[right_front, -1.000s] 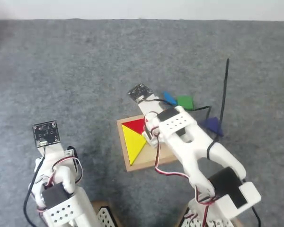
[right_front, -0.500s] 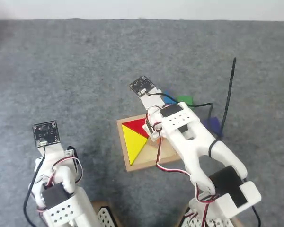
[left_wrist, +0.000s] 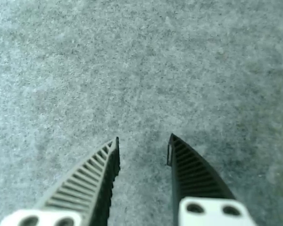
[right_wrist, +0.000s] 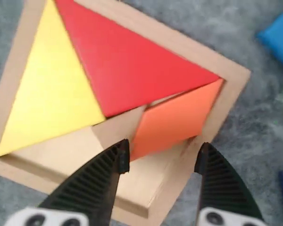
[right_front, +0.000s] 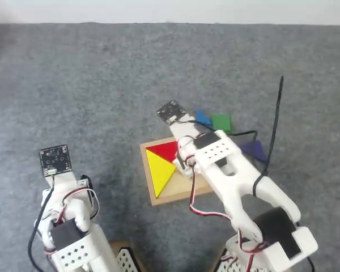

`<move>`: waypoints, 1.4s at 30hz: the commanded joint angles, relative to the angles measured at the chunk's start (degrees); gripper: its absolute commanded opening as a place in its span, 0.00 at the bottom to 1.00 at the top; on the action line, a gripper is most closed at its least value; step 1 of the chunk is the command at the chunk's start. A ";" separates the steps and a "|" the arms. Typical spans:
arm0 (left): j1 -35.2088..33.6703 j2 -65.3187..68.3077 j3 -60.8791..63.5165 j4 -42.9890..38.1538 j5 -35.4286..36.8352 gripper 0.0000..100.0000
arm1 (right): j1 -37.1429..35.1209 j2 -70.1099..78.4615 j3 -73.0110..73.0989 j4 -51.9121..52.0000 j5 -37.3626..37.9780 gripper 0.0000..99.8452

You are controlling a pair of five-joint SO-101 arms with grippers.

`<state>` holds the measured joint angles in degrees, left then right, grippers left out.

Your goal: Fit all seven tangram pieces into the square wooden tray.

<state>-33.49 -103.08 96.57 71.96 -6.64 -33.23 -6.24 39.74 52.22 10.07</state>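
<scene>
The square wooden tray [right_front: 169, 196] lies mid-table, with a yellow triangle [right_front: 158, 170] and a red triangle [right_front: 165, 151] in it. In the right wrist view an orange piece [right_wrist: 177, 120] lies in the tray [right_wrist: 233, 87], tucked against the red triangle [right_wrist: 127, 61] beside the yellow one [right_wrist: 52, 103]. My right gripper [right_wrist: 161, 155] hangs open just above it, one finger on each side of the orange piece's near edge. Blue [right_front: 203, 118], green [right_front: 221, 122] and purple [right_front: 253, 149] pieces lie on the carpet beyond the tray. My left gripper [left_wrist: 144, 141] is open over bare carpet.
The right arm [right_front: 226, 170] covers the tray's right half in the high view. The left arm [right_front: 65, 215] stands at the front left, away from the tray. Grey carpet stretches across the back and left of the table.
The right arm's wrist swung slightly away from the tray's near side and back again over the tray. The left arm has stayed still.
</scene>
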 commanded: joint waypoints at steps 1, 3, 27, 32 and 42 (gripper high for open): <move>-0.35 -1.05 -0.22 0.26 0.44 0.17 | -3.30 -3.03 -0.09 0.75 -0.88 0.22; -0.35 -1.05 -0.22 0.26 0.44 0.17 | -3.38 -2.68 0.44 -0.04 -0.88 0.22; -0.35 -1.05 -0.22 0.26 0.44 0.17 | 2.33 1.45 -8.26 -2.59 -1.85 0.22; -0.35 -1.05 -0.22 0.26 0.44 0.17 | 2.95 -8.57 0.26 -2.07 -9.67 0.22; -0.35 -1.05 -0.22 0.26 0.44 0.17 | 2.86 -4.97 1.14 -7.87 -40.00 0.23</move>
<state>-33.49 -103.08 96.57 71.96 -6.64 -30.95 -11.25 41.32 48.79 -16.13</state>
